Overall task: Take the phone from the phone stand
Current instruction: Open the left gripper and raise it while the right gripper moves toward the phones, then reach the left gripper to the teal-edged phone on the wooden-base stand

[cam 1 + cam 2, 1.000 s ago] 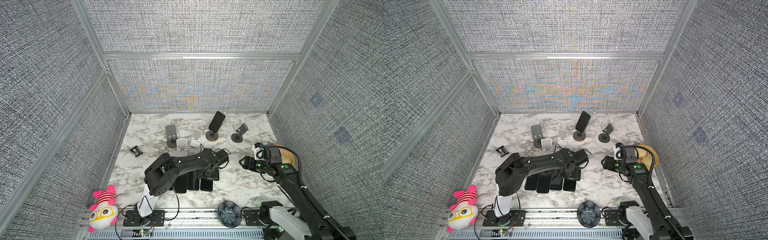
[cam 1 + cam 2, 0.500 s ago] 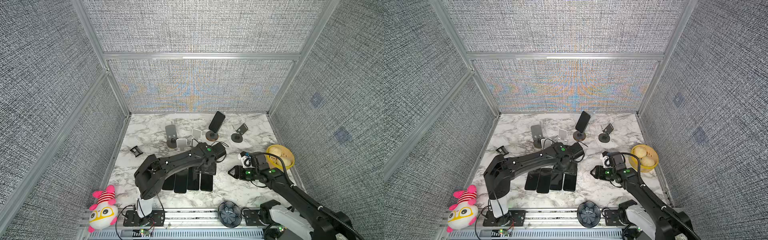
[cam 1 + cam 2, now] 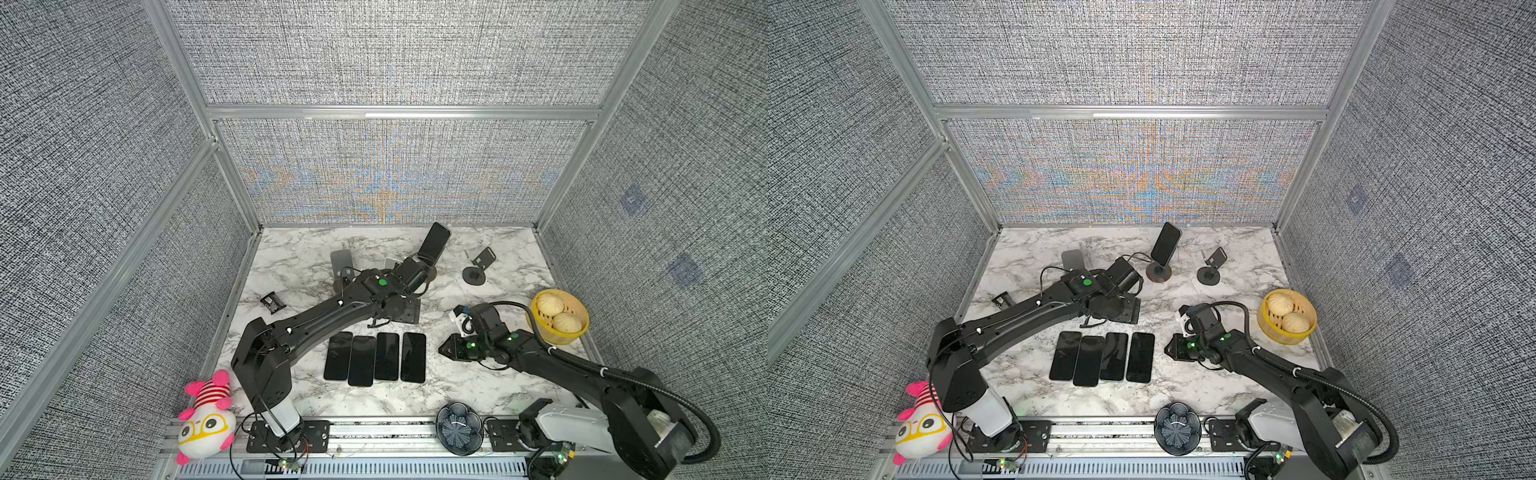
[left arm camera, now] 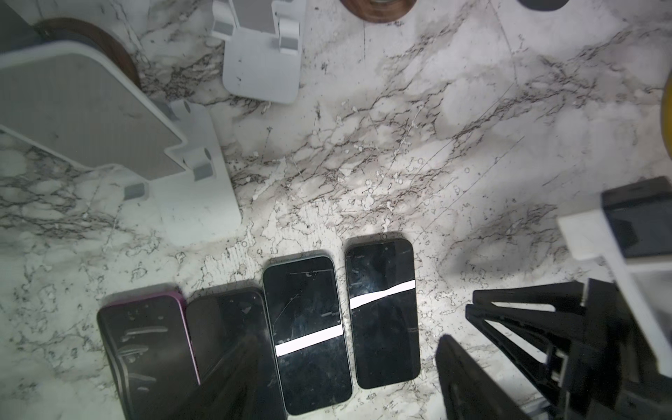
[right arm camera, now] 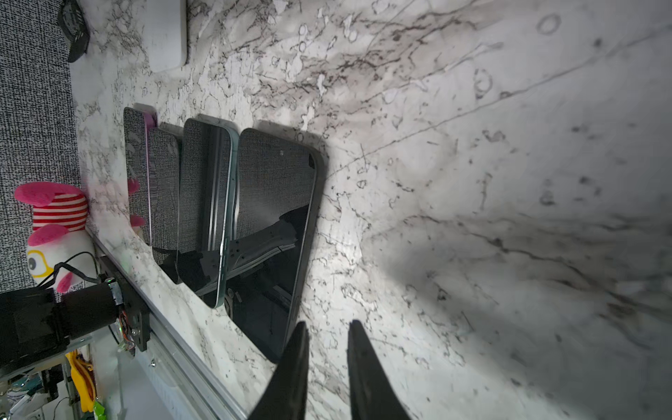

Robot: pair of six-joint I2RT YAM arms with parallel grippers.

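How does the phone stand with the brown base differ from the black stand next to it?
The brown-based stand holds a dark phone, tilted up; the black stand holds nothing. The brown-based stand's foot is wood-coloured; the black stand is black all over. Both have round feet and sit near the back of the marble table.

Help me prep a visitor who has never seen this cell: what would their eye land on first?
Probably the row of four dark phones lying flat, side by side, in the middle of the white marble tabletop. Next, the lone black phone propped on a round-based stand near the back wall. Colour pulls too: a pink-and-white plush toy beside the front left corner, a yellow basket of buns at the right edge.
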